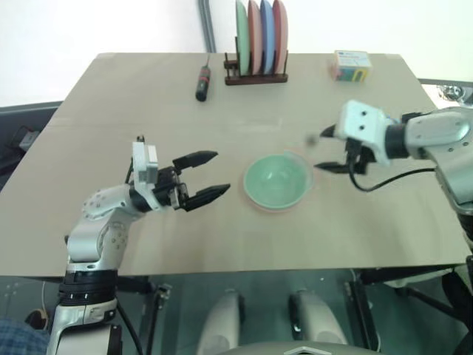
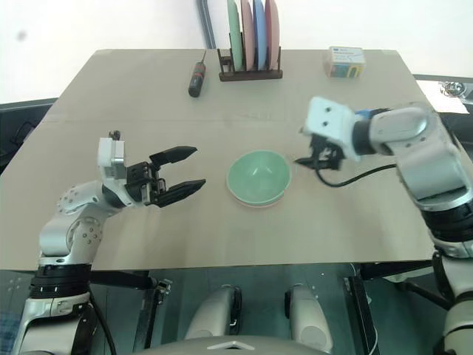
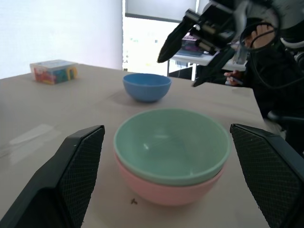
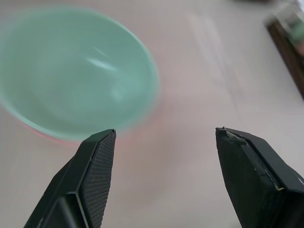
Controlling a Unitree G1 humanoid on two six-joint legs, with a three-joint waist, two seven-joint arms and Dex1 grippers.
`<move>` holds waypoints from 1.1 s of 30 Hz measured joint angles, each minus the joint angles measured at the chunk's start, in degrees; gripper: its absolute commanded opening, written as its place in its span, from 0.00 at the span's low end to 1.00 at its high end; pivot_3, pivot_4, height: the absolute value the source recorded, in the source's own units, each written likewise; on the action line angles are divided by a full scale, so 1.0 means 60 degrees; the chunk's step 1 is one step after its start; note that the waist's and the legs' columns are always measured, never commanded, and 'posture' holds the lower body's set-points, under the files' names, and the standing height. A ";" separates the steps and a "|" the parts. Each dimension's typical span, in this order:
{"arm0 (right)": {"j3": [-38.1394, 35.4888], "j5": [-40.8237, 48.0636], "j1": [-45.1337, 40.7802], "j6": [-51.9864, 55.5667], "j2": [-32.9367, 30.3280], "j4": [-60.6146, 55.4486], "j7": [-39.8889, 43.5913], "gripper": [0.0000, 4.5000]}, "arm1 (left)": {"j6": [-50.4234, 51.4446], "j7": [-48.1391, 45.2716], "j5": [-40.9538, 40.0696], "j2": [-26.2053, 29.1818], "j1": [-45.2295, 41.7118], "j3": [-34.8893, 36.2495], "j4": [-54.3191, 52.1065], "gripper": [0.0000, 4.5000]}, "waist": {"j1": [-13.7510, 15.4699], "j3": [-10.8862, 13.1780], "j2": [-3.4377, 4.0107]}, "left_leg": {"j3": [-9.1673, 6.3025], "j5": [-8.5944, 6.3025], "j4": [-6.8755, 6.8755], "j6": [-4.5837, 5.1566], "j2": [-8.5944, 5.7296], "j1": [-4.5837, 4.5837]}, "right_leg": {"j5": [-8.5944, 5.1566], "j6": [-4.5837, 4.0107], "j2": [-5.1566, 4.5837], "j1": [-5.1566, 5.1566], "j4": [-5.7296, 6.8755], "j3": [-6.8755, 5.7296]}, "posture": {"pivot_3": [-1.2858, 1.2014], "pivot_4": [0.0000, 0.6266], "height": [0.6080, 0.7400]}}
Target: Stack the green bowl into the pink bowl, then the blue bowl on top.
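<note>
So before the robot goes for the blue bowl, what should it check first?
1. Green bowl sitting inside the pink bowl: ok, it is nested and looks level.
2. Right gripper let go of the stack: ok, its fingers are open beside the bowls and hold nothing.
3. Left gripper free: ok, fingers open wide, on the other side of the stack, not touching it.
4. Blue bowl found: ok, it stands upright on the table, past the stack in the left wrist view.
5. Blue bowl empty: cannot tell, its inside is hidden from this angle.
6. Table between stack and blue bowl: ok, nothing in between.
</note>
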 measured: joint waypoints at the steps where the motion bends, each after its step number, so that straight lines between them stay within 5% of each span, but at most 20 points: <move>1: -0.0101 -0.0082 0.0063 -0.0109 -0.0016 0.0371 -0.0156 0.79 | 0.0017 0.0032 -0.0040 -0.0074 -0.0052 -0.0079 -0.0071 1.00 | -0.0001 0.0000 0.0000 | 0.0002 0.0000 0.0000 0.0000 0.0000 0.0000 | 0.0000 0.0000 0.0000 -0.0001 0.0000 0.0003 | 0.52 0.24 1.00; 7: -0.0174 -0.0756 0.0092 -0.1794 -0.0065 0.3874 -0.0888 0.79 | 0.0187 0.0177 -0.0163 -0.0462 -0.0415 -0.0502 -0.0380 1.00 | -0.0073 0.0002 0.0001 | 0.0016 0.0000 -0.0008 0.0001 0.0000 0.0002 | 0.0002 0.0002 0.0003 -0.0003 -0.0006 0.0020 | 0.52 0.24 1.00; 13: -0.0036 -0.1321 -0.0897 -0.3893 0.0956 0.7956 -0.1370 0.79 | 0.0264 0.0262 -0.0222 -0.0553 -0.0620 -0.0604 -0.0419 1.00 | -0.0147 0.0004 0.0004 | 0.0040 0.0000 -0.0012 0.0001 0.0003 0.0017 | 0.0003 0.0004 0.0012 -0.0005 -0.0003 0.0051 | 0.52 0.24 1.00; 17: 0.0205 -0.1816 -0.1435 -0.5226 0.1274 0.9814 -0.1426 0.57 | 0.0273 0.0305 -0.0228 -0.0542 -0.0598 -0.0587 -0.0428 1.00 | -0.0096 0.0005 0.0004 | 0.0038 0.0000 -0.0012 0.0001 0.0002 0.0008 | 0.0003 0.0004 0.0011 -0.0006 -0.0010 0.0050 | 0.52 0.24 1.00; 23: 0.0243 -0.2151 -0.1948 -0.6098 0.1508 1.0880 -0.1341 0.05 | 0.0276 0.0510 -0.0226 -0.0486 -0.0172 -0.0542 -0.0611 1.00 | -0.0120 0.0006 0.0006 | 0.0035 0.0000 -0.0016 0.0001 0.0004 0.0011 | 0.0003 0.0003 0.0010 -0.0006 -0.0011 0.0049 | 0.52 0.24 1.00; 33: 0.0185 -0.2321 -0.2102 -0.6642 0.1654 1.0877 -0.1096 0.01 | 0.0211 0.0728 -0.0216 -0.0465 -0.0030 -0.0501 -0.0795 1.00 | -0.0112 0.0005 0.0006 | 0.0034 0.0000 -0.0011 0.0001 0.0002 0.0017 | 0.0004 0.0004 0.0010 0.0000 -0.0005 0.0049 | 0.52 0.24 1.00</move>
